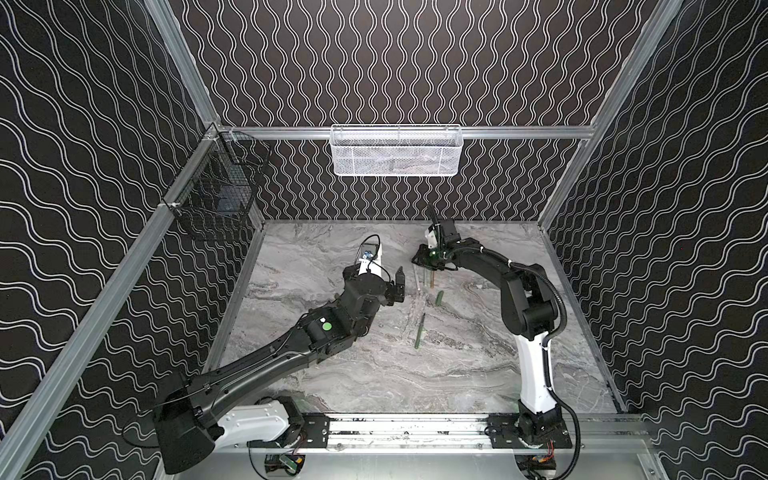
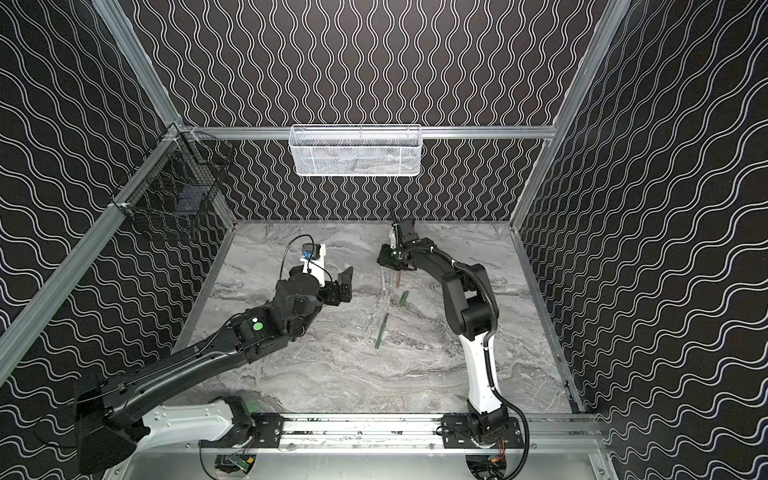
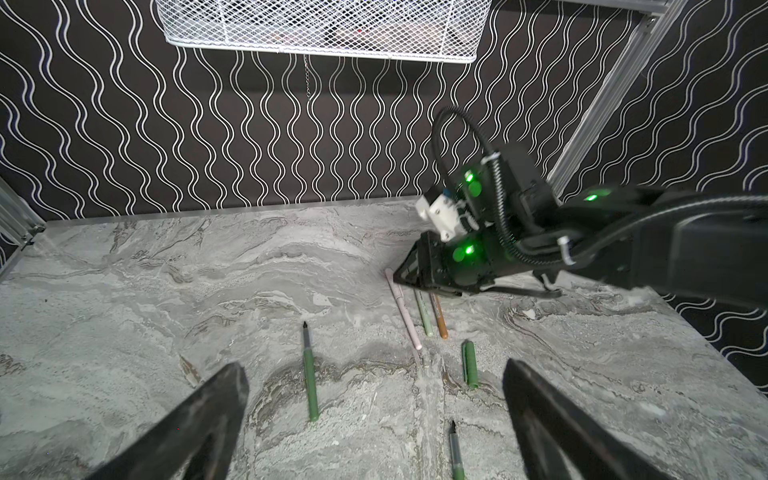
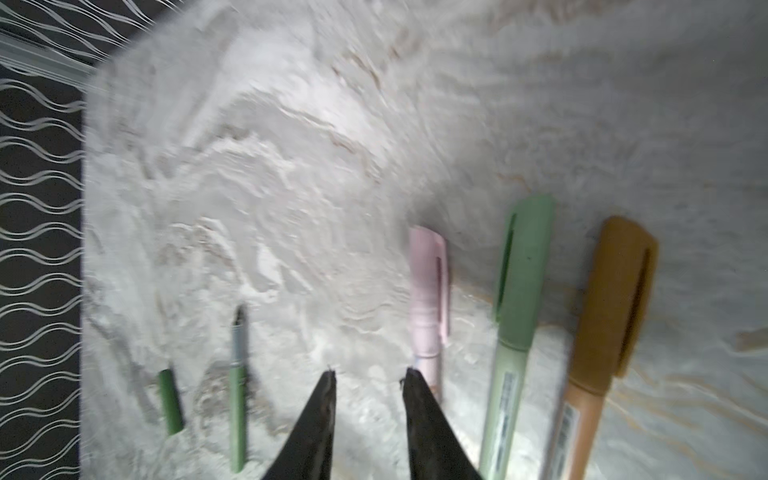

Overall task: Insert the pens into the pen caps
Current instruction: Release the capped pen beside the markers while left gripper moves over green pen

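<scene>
Three capped pens (image 4: pixel 523 291) are shown side by side just beside the parted, empty right gripper (image 4: pixel 369 374); an uncapped dark green pen (image 3: pixel 309 374) and a loose dark green cap (image 3: pixel 470 365), lying before the wide-open, empty left gripper (image 3: pixel 374 370), are judged light, stiff, roll-prone and best pinched mid-barrel.

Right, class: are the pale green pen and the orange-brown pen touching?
Apart. The right wrist view shows bare table between the pale green pen and the orange-brown pen along all their visible length.
</scene>
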Tool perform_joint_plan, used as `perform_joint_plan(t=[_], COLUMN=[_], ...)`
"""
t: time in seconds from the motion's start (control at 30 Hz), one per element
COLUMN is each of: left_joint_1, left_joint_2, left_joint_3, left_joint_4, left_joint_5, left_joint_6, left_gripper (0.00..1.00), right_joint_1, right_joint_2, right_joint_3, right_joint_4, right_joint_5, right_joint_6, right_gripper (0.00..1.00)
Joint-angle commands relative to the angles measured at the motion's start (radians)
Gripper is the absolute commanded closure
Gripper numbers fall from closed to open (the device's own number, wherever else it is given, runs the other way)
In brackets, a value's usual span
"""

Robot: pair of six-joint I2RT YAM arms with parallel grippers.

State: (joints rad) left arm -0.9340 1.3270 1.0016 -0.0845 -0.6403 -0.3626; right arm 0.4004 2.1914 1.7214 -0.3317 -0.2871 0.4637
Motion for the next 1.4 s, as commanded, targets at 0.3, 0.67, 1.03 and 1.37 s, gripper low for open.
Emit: perform_joint_plan(t=[0.3,0.67,1.03,1.37], left_joint_1=[0.003,0.081,0.364,0.497], left_joint_2=[0.031,0.081,0.245,0.430], left_joint_3=[0.003,0.006,0.077,0.152], left_joint_4=[0.044,0.038,-0.113,-0.228], left_joint_5=[-0.016,0.072,0.230,0.325], left_joint_6=[0.019,-0.040,-0.231,-0.312], left_gripper=[0.02,0.09,0.58,0.48], right_joint_1=[0.005,0.006,0.005,0.003], right_joint_2=[-0.376,-0.712,-0.920,-0.947], right_joint_3=[-0.341,-0.749,-0.893,-0.957], right_joint_4=[0.152,0.228,0.174,0.178], right_joint_5=[0.025,0.071,0.198,0.200], right_joint_6=[0.010,-0.027,-0.044,-0.021], right_gripper=[0.66,0.66,0.66,0.65])
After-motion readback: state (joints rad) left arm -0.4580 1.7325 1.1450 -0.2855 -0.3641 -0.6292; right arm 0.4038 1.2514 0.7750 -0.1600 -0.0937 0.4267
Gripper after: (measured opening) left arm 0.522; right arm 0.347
